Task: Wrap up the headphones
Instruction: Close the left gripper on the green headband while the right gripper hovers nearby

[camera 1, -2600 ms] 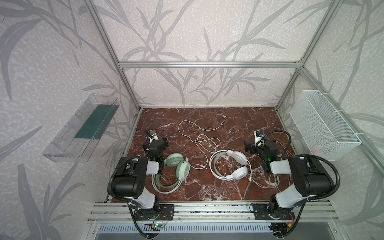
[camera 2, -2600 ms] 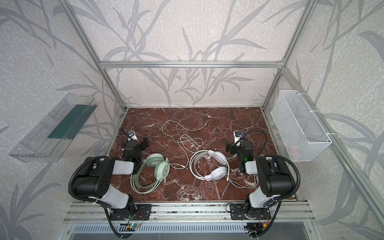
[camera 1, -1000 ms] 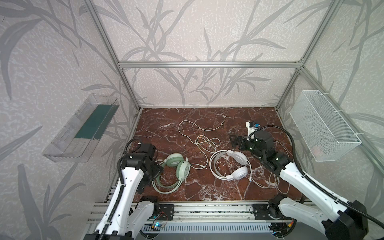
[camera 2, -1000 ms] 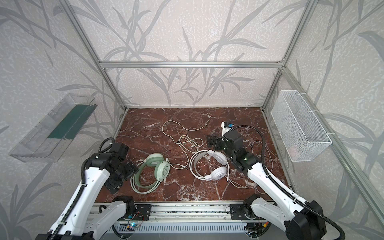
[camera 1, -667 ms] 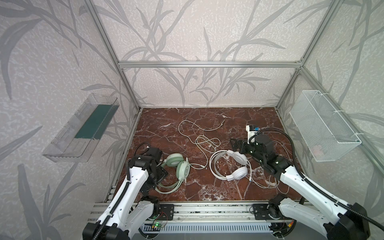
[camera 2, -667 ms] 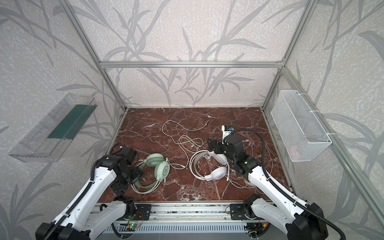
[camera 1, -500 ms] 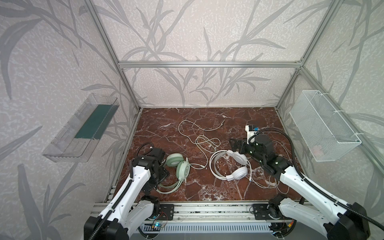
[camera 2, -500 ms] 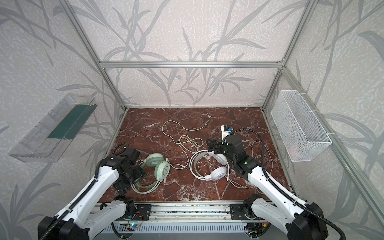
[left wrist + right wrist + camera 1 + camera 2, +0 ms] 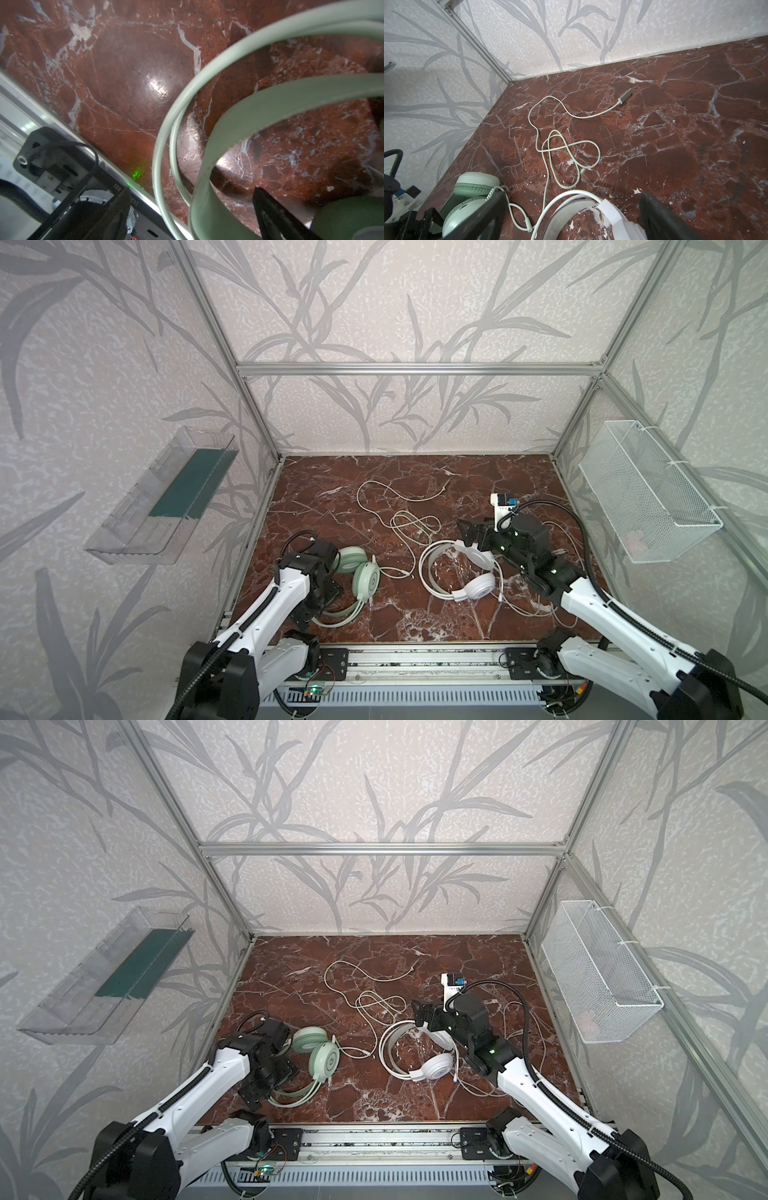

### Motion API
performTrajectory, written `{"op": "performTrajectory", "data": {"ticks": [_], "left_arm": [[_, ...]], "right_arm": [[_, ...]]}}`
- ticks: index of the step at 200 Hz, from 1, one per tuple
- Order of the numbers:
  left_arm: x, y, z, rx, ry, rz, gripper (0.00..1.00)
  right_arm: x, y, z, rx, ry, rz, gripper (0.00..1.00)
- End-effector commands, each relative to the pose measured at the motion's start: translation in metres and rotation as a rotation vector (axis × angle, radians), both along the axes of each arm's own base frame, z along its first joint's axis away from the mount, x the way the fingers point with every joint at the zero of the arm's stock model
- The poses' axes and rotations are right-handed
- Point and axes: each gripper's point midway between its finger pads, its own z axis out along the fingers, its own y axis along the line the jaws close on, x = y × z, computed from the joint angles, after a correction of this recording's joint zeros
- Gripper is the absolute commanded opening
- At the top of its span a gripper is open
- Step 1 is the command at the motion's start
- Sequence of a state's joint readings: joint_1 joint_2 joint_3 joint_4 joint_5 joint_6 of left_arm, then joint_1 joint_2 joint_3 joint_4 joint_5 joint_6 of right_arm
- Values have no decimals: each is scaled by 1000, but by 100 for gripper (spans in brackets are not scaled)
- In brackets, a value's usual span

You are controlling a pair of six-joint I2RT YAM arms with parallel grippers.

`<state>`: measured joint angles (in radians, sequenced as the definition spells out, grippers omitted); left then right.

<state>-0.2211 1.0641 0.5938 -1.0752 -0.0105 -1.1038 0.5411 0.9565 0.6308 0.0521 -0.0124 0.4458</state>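
- Red-brown marble floor [image 9: 415,472], glossy and veined with white, fills the lower middle of both top views. A clear plastic shelf [image 9: 137,526] hangs on the wall at far left.
- Lower left: my left arm has swung out of its folded pose. My left gripper [image 9: 191,193] now sits low, jaws apart, one on each side of the flat, smooth band of the mint-green headset [image 9: 365,580]. Nothing is clamped yet; I judge the next move is to close on that band.
- Centre: its thin pale cable [image 9: 599,154] lies in loose, crossing loops that run up to the grey plug [image 9: 625,96]. Wrapping hasn't begun.
- Right of centre: the white headset [image 9: 478,587] has hard round cups and a slim hoop over a mesh strap. My right gripper [image 9: 573,195] has reached out to it too, jaws spread wide over the hoop, holding nothing.
- Far right: a white wire-mesh basket [image 9: 648,497] hangs on the wall.
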Motion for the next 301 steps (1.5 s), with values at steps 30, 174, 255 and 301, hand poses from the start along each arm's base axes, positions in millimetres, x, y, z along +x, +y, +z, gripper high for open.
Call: {"op": "performTrajectory", "data": {"ticks": [30,174,255,301], "left_arm": [[6,4,-17,32,-7,27,85],[40,9,-37,86,-97,-53,72],[59,10,-38,114,-147,-84,53],[51,11,-38,119,-111,-110,61]], "right_arm": [[-3,7,9,26,-45,34,99],[-5,12,5,25,-51,49,99],[-4,17,0,16,-44,59,99],[-4,18,0,10,-46,62,99]]}}
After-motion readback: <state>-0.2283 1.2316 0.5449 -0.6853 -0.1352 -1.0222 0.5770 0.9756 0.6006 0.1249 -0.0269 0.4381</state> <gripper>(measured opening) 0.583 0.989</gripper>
